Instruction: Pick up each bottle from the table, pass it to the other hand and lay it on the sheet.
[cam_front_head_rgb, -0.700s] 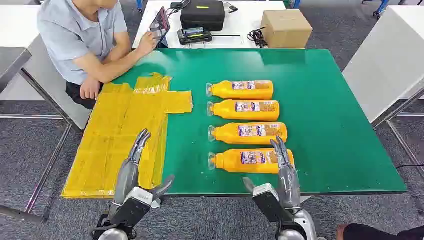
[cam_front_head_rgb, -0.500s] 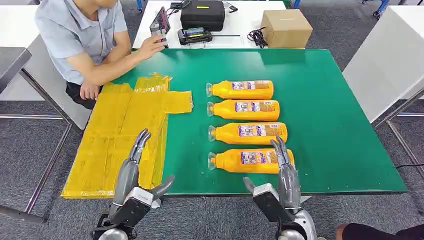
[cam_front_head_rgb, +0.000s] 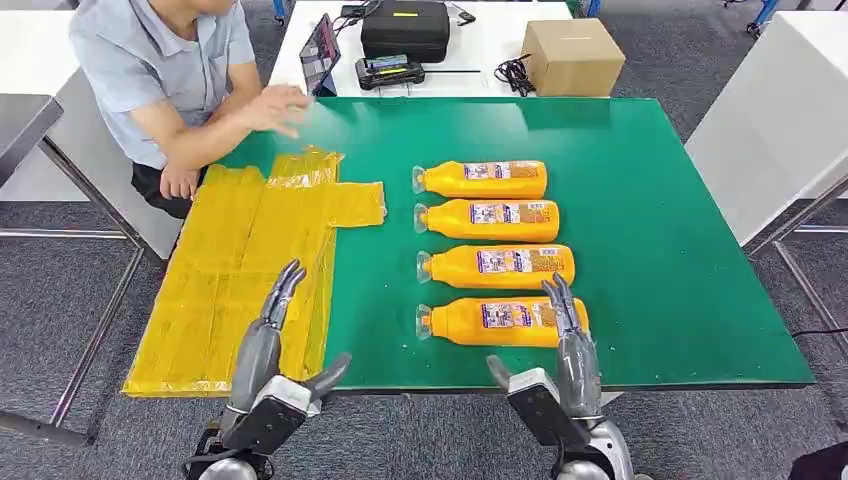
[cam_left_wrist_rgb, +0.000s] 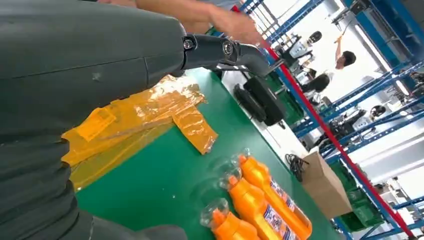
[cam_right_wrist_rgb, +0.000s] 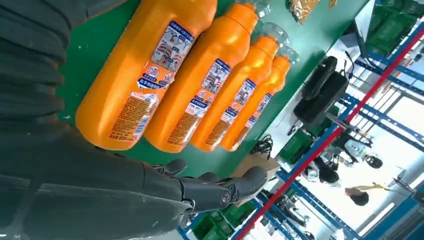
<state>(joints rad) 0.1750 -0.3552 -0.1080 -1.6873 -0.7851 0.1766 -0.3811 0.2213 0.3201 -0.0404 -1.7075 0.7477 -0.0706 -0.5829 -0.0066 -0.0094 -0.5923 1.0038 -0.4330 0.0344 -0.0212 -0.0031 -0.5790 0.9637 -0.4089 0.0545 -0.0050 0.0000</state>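
Still at the first pick: your right hand (cam_front_head_rgb: 563, 345), fingers apart, hovers over the nearest orange bottle (cam_front_head_rgb: 495, 321); left hand (cam_front_head_rgb: 268, 345) spread, empty. Next, clasp that bottle.

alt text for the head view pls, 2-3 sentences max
Four orange bottles lie on their sides in a row on a green table, caps toward a yellow sheet spread over the table's left edge. The robot's open left hand hovers over the sheet and its open right hand over the nearest bottle. A seated person reaches over the far left corner.
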